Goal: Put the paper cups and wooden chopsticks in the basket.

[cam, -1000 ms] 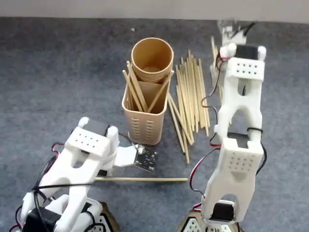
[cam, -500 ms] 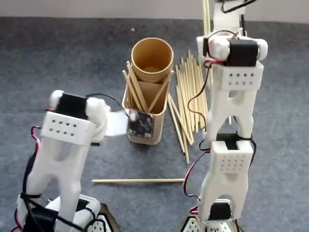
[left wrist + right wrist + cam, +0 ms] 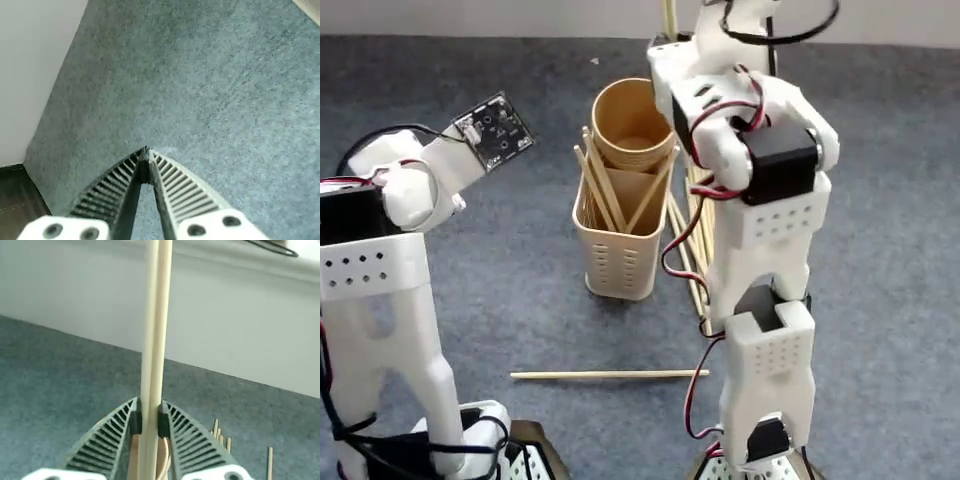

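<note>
Chopstick pair stands upright, pinched tight in the right gripper, which is raised over the far side of the basket. The basket already has a paper cup and several sticks leaning inside. Left gripper is clenched on nothing, high over bare grey carpet and well apart from the basket; a single chopstick lies flat on the carpet in front of the basket, and a loose pile lies just beside it, next to the right arm.
</note>
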`<state>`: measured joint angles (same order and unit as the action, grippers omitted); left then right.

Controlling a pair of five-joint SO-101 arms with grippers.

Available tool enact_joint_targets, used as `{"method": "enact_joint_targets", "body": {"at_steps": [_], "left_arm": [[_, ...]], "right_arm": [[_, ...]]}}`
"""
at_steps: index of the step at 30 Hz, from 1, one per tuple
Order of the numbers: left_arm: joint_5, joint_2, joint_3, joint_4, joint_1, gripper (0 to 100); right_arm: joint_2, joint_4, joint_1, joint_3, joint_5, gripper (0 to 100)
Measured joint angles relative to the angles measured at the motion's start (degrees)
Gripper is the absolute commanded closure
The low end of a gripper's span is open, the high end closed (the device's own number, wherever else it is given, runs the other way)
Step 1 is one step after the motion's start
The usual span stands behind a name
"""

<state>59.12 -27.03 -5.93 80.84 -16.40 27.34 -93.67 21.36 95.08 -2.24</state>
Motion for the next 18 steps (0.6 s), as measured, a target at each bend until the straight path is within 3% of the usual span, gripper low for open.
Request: {"method": "enact_joint_targets", "body": {"at_steps": [9, 13, 18], "left_arm": [[-2.1, 0.0, 0.4, -3.2, -0.3, 100], [-8.8, 0.0, 1.9, -3.4, -0.4, 100], [-24.2, 0.1, 7.8, -3.3, -0.4, 100]], "right_arm": [[-10.1, 3.3, 6.1, 0.1, 1.7, 99.3], [-18.3, -3.5, 7.4, 0.4, 0.8, 99.3], [-22.9, -6.8, 4.9, 0.8, 1.1, 99.4]]}}
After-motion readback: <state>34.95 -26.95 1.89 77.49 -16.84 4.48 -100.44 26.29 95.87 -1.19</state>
